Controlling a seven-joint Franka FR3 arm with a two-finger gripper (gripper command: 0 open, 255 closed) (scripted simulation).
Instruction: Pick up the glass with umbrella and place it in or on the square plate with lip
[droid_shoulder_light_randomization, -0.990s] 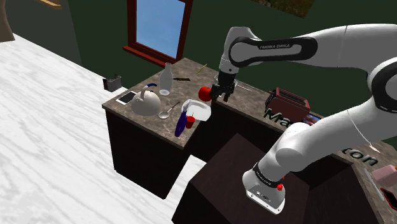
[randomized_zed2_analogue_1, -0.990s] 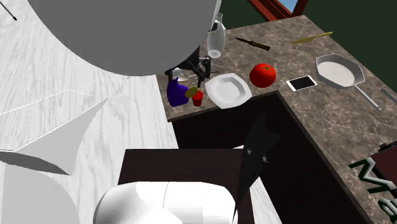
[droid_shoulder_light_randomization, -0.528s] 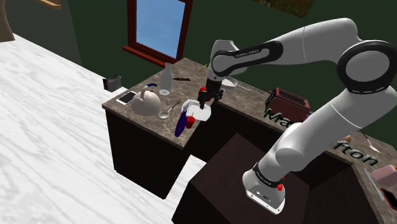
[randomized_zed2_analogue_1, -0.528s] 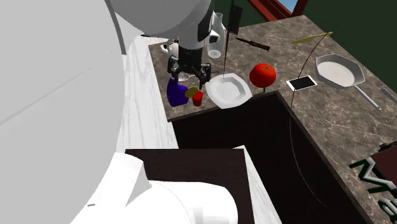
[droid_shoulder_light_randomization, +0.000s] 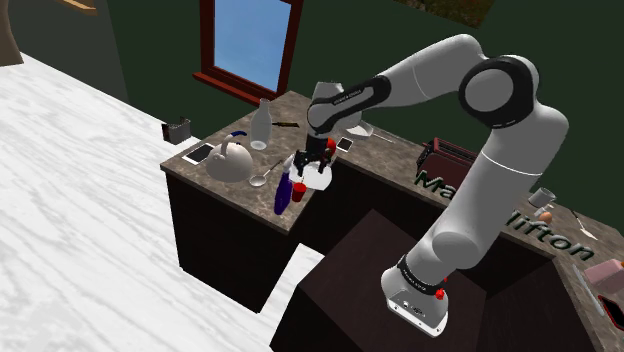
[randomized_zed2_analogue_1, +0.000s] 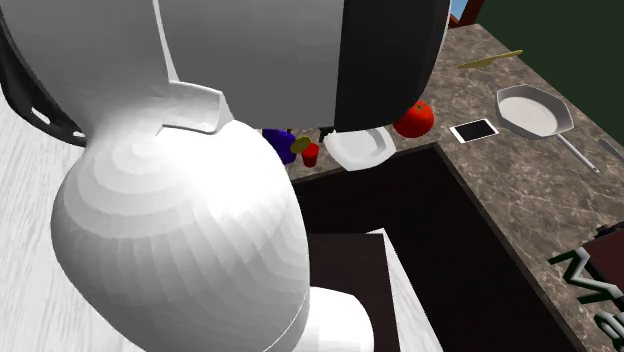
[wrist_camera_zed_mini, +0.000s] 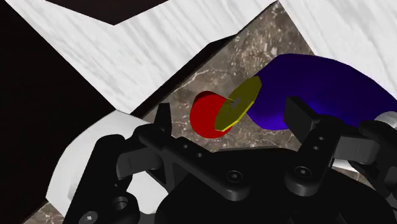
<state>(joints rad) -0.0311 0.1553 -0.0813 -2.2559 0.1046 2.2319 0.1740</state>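
Your gripper (wrist_camera_zed_mini: 229, 108) hangs wide open and empty just over the red glass (wrist_camera_zed_mini: 203, 116) with its yellow umbrella, which stands between the white plate (wrist_camera_zed_mini: 83, 153) and the blue vessel (wrist_camera_zed_mini: 312, 83), so the jaws look set to straddle it.

Flat, even light, with edges crisp from near to far. The white arm (randomized_zed2_analogue_1: 170, 240) shows stepped shading bands up close; the stand (droid_shoulder_light_randomization: 370, 280) sits dim — the marble floor (droid_shoulder_light_randomization: 80, 230) bright.
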